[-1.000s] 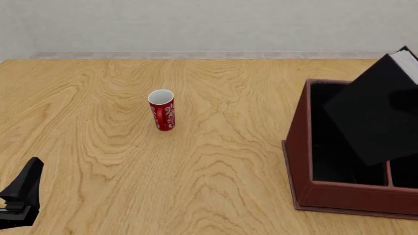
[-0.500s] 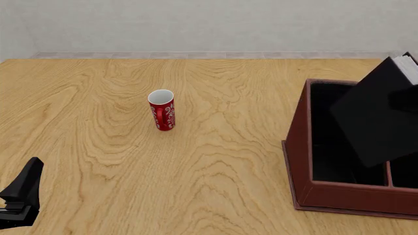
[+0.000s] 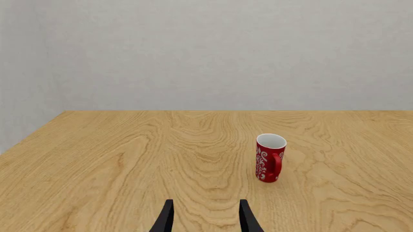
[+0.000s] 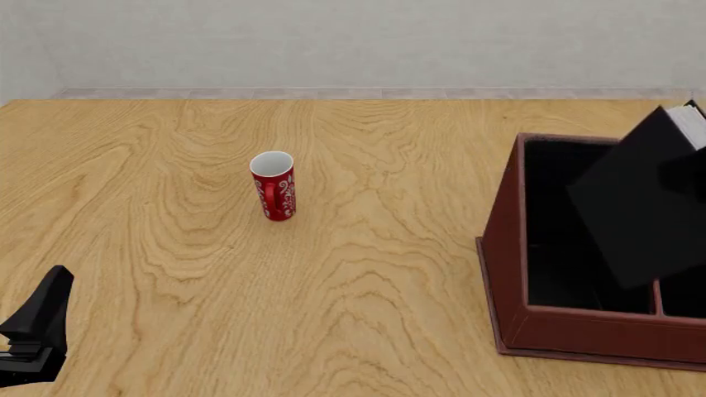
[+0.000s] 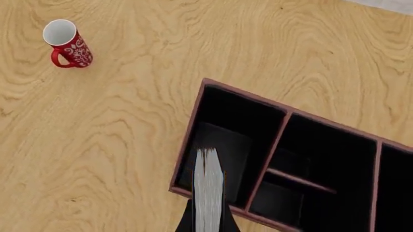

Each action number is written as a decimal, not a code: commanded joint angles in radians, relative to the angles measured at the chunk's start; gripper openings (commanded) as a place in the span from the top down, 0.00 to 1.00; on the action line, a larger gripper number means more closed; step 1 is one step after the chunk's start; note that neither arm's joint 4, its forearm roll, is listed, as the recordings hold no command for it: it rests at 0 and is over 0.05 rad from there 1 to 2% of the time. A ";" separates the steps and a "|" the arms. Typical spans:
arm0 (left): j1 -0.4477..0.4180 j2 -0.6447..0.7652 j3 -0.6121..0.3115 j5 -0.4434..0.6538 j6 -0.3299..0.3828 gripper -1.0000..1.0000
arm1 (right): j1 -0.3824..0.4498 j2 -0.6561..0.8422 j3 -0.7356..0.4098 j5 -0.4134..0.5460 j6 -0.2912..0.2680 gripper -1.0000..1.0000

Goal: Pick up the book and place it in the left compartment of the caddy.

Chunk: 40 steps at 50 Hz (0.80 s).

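While the left wrist view looks low across the light, wavy-grained wooden table [image 3: 129,159] toward a pale grey wall, the left gripper [image 3: 205,218] shows only its two black fingertips, which stand apart with bare table between them and nothing held; a red cylindrical mug with a white pattern and white inside [image 3: 270,158] stands upright on the table beyond them, well apart. Seen from the front, the left gripper [image 4: 33,335] sits low at the near left corner, far from everything else, and the mug [image 4: 274,186] stands alone near the middle of the table. At the right edge, the dark reddish-brown wooden caddy with sloping sides and a black interior [image 4: 510,256] rests on the table, and the thick black hardcover book [image 4: 640,198] hangs tilted above it, white-grey pages at its upper corner, its lower part over the large left compartment [image 4: 563,248]; the right gripper's dark fingertip is visible there against the book. From the right wrist view, looking straight down, the book's white-grey page edge [image 5: 208,193] points down at the near part of the left compartment [image 5: 223,145], and the right gripper [image 5: 208,220] is clamped on the book, one dark finger showing on each side.
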 commanded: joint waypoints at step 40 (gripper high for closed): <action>0.000 0.000 0.000 0.000 0.000 0.00 | -0.107 0.087 0.086 -0.101 -0.016 1.00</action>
